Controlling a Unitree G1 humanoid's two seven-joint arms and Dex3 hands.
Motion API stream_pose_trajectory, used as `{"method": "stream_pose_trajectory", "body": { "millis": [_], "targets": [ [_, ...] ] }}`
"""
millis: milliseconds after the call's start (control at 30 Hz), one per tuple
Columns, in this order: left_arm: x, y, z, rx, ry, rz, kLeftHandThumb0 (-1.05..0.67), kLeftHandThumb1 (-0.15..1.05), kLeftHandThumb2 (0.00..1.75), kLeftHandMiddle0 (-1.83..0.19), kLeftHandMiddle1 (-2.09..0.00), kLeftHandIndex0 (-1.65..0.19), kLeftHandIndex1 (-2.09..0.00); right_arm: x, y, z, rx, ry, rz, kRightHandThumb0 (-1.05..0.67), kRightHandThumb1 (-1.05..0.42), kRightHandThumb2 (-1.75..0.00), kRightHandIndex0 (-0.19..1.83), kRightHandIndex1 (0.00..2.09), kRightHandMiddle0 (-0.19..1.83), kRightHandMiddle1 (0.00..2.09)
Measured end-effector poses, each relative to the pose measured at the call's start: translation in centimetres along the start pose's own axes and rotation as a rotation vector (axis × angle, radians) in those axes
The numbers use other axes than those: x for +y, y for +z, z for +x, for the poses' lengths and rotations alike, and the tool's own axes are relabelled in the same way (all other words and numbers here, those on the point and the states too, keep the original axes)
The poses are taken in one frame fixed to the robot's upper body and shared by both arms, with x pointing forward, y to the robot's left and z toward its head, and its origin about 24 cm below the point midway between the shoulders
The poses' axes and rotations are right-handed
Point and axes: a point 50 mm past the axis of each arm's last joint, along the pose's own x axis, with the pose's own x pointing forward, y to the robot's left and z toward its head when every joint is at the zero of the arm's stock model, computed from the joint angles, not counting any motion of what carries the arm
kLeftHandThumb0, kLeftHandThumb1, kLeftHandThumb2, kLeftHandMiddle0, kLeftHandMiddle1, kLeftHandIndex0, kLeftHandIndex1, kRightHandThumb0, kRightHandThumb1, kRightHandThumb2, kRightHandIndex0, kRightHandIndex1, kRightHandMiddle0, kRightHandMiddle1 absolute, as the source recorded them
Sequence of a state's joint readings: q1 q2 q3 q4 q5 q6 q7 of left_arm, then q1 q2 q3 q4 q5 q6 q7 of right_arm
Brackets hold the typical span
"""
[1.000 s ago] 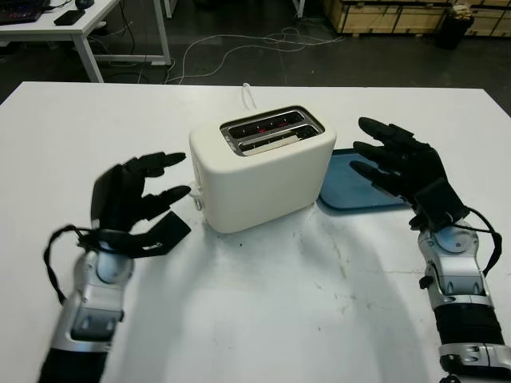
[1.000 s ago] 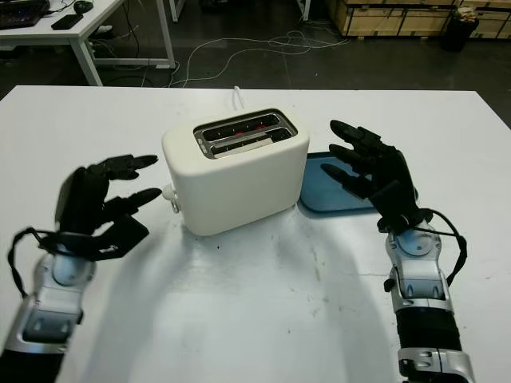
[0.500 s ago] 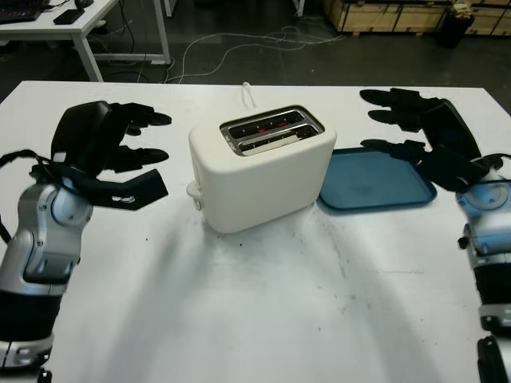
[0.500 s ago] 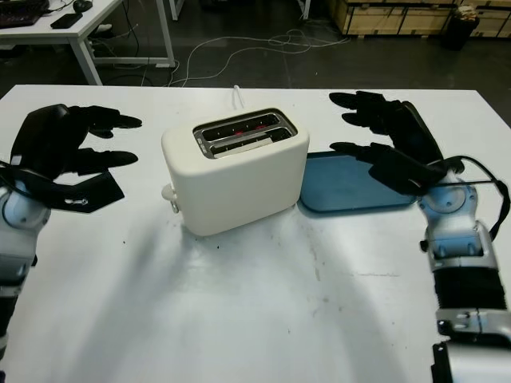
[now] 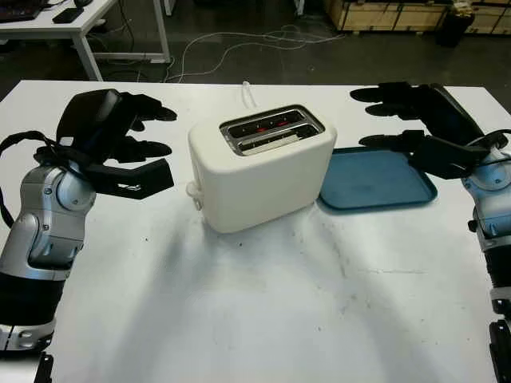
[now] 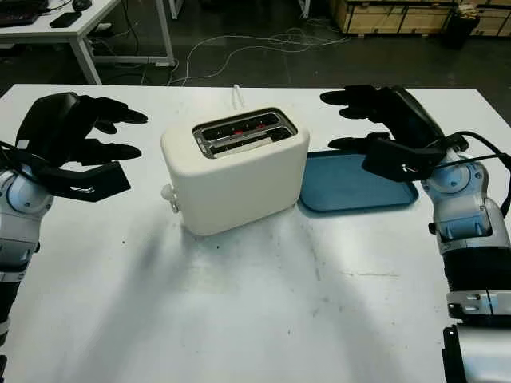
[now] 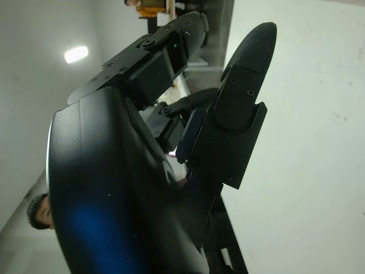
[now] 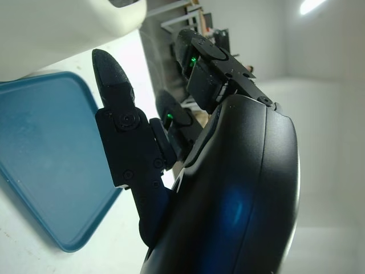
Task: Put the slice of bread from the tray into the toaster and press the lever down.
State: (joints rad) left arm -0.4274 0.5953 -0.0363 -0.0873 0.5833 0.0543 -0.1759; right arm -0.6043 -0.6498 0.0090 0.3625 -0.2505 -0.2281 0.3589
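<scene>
Two black robot hands up in the air over a white table (image 5: pixel 263 311), both released and holding nothing. Left hand (image 5: pixel 112 148) at the left of the frame, level with the toaster and just a short gap from it, fingers pointing toward it. Right hand (image 5: pixel 419 128) at the upper right, above the far right corner of the tray.

Cream toaster (image 5: pixel 263 175) in the centre of the frame, set at a slight angle, with two slots on top. Red glow inside the rear slot. Pale slice of bread (image 5: pixel 275 141) sunk in the front slot, only its top edge in sight. Small cream lever (image 5: pixel 192 191) low on the toaster's left end. White cord (image 5: pixel 249 94) leading away behind the toaster.

Blue tray (image 5: pixel 383 179) just right of the toaster, touching or almost touching its corner.

Dark floor with loose cables beyond the table, a white desk (image 5: pixel 80 24) at the upper left, wooden crates (image 5: pixel 383 14) at the upper right
</scene>
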Motion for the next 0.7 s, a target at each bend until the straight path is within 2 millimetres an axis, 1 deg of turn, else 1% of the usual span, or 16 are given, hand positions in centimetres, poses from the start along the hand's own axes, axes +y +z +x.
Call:
{"method": "stream_pose_trajectory", "body": {
  "millis": [100, 200, 400, 700],
  "targets": [
    [0.0, 0.0, 0.0, 0.0, 0.0, 0.0, -0.6, 0.79, 0.0, -0.75, -0.89, -0.99, -0.02, -0.4, 0.4, 0.4, -0.013, 0.008, -0.004, -0.27, -0.75, 0.0, 0.78, 0.01, 0.68, 0.0],
    [-0.1, 0.0, 0.0, 0.0, -0.002, 0.007, -0.6, 0.79, 0.0, -0.73, -0.9, -0.99, -0.02, -0.8, 0.8, 0.7, -0.027, 0.009, -0.01, -0.25, -0.74, 0.0, 0.78, 0.01, 0.69, 0.01],
    [-0.2, 0.0, 0.0, 0.005, -0.012, 0.024, -0.59, 0.78, 0.0, -0.73, -0.92, -0.98, -0.01, -0.9, 1.0, 0.8, -0.025, 0.017, -0.012, -0.24, -0.75, 0.0, 0.76, 0.0, 0.67, 0.0],
    [-0.2, 0.1, 0.0, -0.001, -0.012, 0.025, -0.6, 0.79, 0.0, -0.73, -0.91, -0.99, -0.01, -0.8, 1.3, 0.9, -0.025, 0.027, -0.018, -0.28, -0.75, 0.0, 0.77, 0.0, 0.67, 0.0]
  ]
}}
